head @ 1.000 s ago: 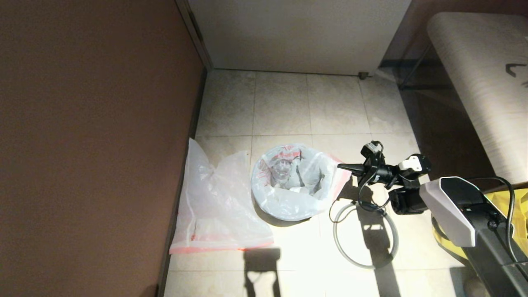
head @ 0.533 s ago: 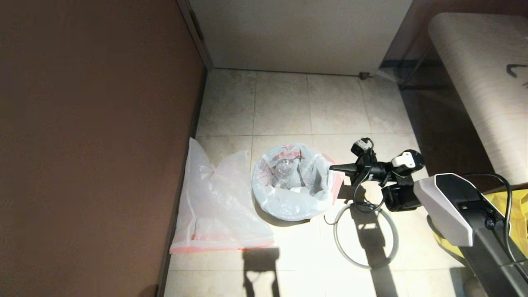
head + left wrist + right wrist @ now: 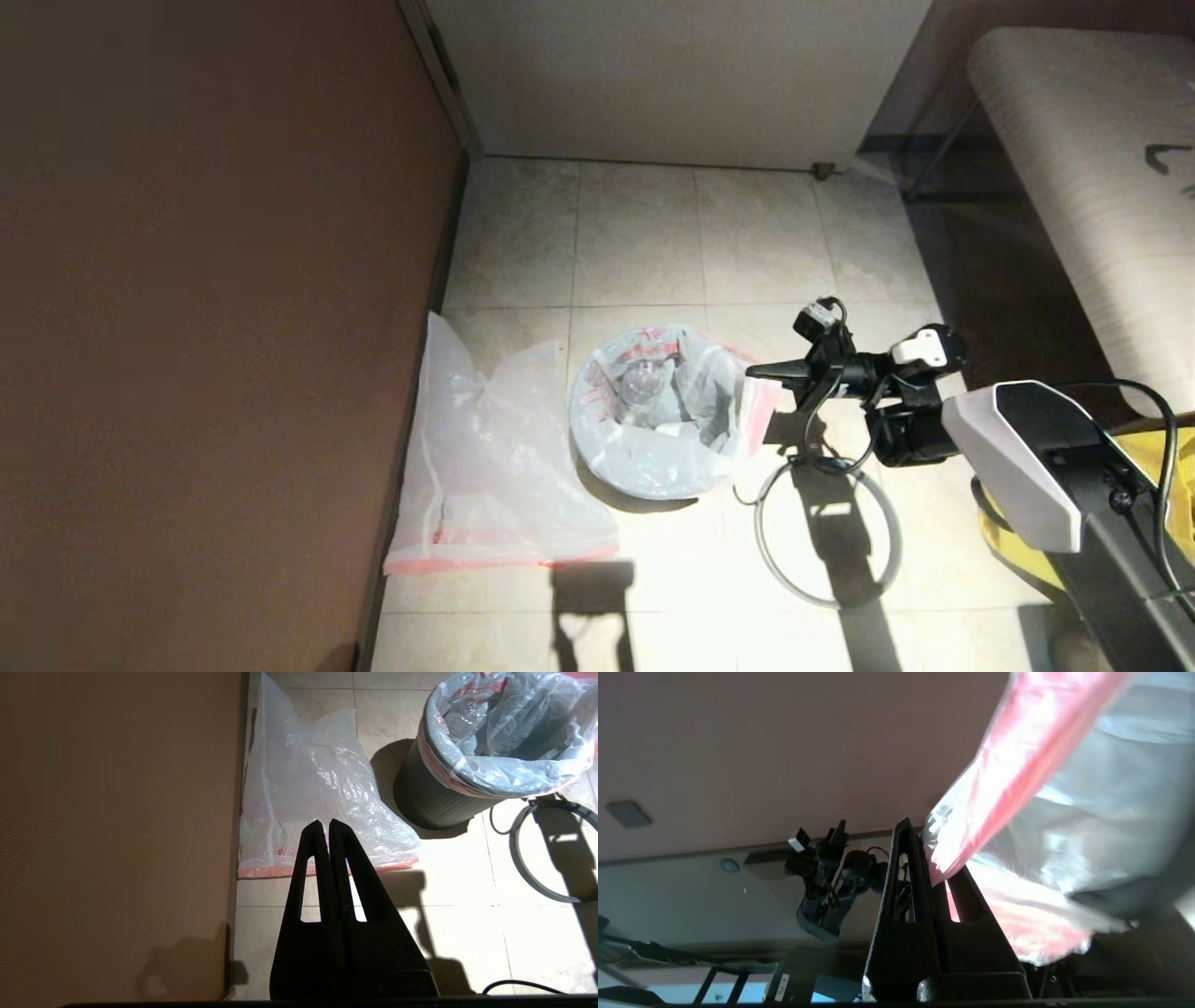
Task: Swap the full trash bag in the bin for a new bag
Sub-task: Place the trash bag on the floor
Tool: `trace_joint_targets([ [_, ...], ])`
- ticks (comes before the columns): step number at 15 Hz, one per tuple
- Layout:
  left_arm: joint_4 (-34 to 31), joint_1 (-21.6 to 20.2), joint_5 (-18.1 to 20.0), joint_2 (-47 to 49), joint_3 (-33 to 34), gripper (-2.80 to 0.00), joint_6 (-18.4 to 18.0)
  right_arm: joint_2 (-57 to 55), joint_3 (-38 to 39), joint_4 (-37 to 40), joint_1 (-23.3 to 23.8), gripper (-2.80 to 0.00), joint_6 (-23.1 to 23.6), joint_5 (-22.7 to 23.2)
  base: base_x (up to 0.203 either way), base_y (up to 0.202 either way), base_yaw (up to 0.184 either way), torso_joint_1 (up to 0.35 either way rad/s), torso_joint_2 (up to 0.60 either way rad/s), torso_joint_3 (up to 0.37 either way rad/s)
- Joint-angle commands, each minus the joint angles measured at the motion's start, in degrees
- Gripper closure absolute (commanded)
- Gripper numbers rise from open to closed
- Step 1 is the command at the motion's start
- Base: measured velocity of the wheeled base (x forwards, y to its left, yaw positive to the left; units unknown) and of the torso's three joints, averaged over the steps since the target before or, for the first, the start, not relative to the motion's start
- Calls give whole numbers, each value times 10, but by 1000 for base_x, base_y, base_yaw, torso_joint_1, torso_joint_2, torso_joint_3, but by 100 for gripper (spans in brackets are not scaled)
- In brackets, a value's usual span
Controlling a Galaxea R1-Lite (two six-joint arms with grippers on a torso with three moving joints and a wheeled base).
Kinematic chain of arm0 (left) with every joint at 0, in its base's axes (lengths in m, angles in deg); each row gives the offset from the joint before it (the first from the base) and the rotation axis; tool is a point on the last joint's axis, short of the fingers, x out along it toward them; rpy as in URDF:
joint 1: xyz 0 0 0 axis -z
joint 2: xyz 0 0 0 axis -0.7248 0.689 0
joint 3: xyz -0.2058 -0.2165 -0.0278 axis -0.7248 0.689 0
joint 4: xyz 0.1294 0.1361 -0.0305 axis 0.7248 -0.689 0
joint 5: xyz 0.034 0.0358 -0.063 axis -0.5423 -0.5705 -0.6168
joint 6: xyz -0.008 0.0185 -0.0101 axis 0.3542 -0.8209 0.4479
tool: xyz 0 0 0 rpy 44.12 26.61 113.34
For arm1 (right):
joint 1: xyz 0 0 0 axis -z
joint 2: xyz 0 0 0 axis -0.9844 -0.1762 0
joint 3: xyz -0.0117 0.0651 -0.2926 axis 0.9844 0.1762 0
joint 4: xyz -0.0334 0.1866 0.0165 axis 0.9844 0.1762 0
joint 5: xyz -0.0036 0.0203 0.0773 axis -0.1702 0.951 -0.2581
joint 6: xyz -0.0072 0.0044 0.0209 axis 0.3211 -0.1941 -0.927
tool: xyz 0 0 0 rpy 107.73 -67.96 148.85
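The black bin (image 3: 644, 487) (image 3: 434, 802) stands on the tiles, lined with the lumpy full trash bag (image 3: 663, 411) (image 3: 504, 732); a clear bottle and dark scraps show through the film. My right gripper (image 3: 750, 372) (image 3: 924, 858) is at the bin's right side, shut on the bag's red-pink mouth band (image 3: 1008, 760). The grey hoop (image 3: 826, 532) (image 3: 518, 858) lies flat on the floor to the right of the bin. The flat new bag (image 3: 495, 467) (image 3: 317, 779) lies against the brown wall. My left gripper (image 3: 325, 823) hangs shut and empty above the new bag's near edge; the head view does not show it.
A brown wall (image 3: 205, 327) runs along the left and a pale door (image 3: 672, 75) closes the back. A light bench (image 3: 1083, 187) stands at the right, with a big yellow bag (image 3: 1153, 467) behind my right arm. Open tiles lie beyond the bin.
My right gripper has moved left toward the bin, then slightly up, and the bag's red-pink flap still sticks out past the bin's right side. The new bag and hoop lie as before.
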Motion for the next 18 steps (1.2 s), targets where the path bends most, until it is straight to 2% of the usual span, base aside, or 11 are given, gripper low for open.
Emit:
trace_joint_targets([
  [1, 0, 0, 0, 0, 0, 0, 0, 19, -1, -5, 2, 0, -5, -4, 0, 0, 0, 0, 0, 0],
  [3, 0, 0, 0, 0, 0, 0, 0, 19, -2, -5, 1, 0, 2, -20, 0, 0, 0, 0, 0, 0],
  [5, 0, 0, 0, 0, 0, 0, 0, 19, -1, -5, -8, 0, 18, -58, 0, 0, 0, 0, 0, 0],
  [10, 0, 0, 0, 0, 0, 0, 0, -3, 1, -5, -6, 0, 81, -62, 0, 0, 0, 0, 0, 0],
  [13, 0, 0, 0, 0, 0, 0, 0, -18, 1, -5, 1, 0, 164, -66, 0, 0, 0, 0, 0, 0],
  [15, 0, 0, 0, 0, 0, 0, 0, -22, 1, -5, 8, 0, 220, -107, 0, 0, 0, 0, 0, 0],
  [18, 0, 0, 0, 0, 0, 0, 0, -22, 1, -5, 23, 0, 269, -149, 0, 0, 0, 0, 0, 0],
])
